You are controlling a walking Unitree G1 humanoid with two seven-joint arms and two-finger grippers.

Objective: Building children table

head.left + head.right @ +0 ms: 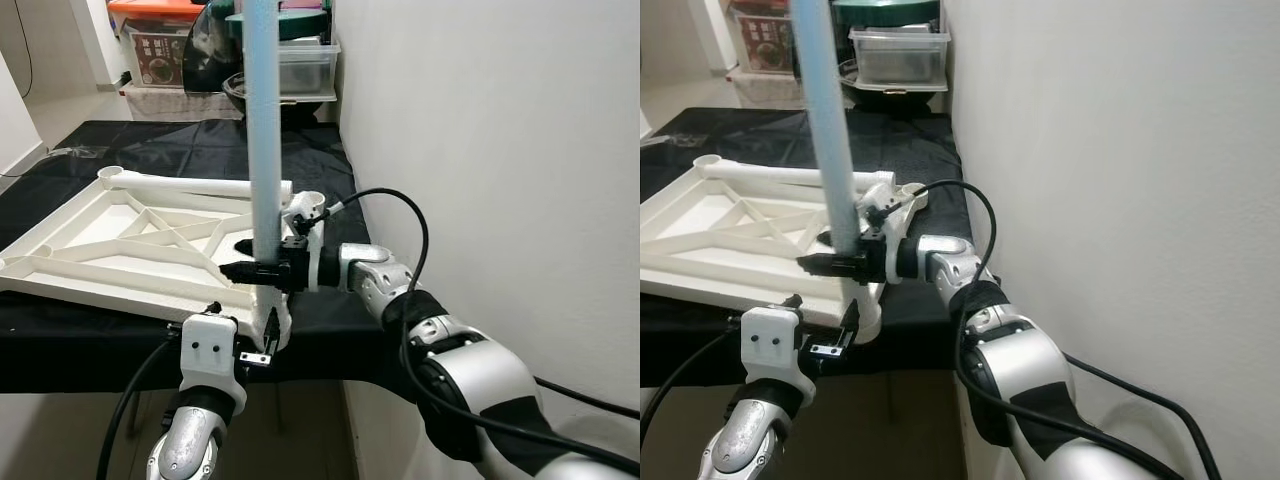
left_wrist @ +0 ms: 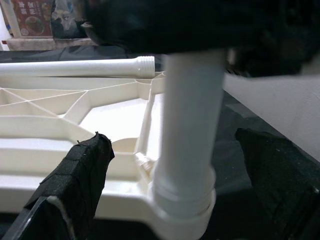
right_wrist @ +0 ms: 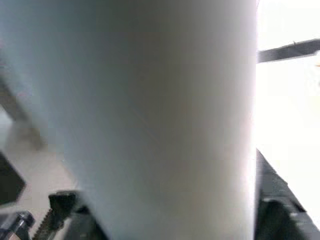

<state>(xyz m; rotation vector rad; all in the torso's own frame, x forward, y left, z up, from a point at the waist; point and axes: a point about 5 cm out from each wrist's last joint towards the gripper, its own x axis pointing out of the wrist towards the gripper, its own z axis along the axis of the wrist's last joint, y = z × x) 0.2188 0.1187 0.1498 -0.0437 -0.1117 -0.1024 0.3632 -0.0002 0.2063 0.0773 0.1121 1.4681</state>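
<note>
A white children's tabletop (image 1: 110,270) lies upside down on a black cloth. A pale table leg (image 1: 263,120) stands upright in the socket at its near right corner (image 2: 182,215). My right gripper (image 1: 232,270) reaches in level from the right and is shut on the leg's lower part; the right wrist view has the leg (image 3: 150,120) pressed close. My left gripper (image 1: 262,345) is just below that corner, open. Its fingers (image 2: 75,170) stand on either side of the leg's base (image 2: 190,130) without touching it.
A second white leg (image 1: 200,185) lies across the tabletop's far edge. A white wall (image 1: 500,120) runs close along the right. Plastic storage boxes (image 1: 300,65) stand at the back. The black cloth (image 1: 200,145) covers the table beyond the tabletop.
</note>
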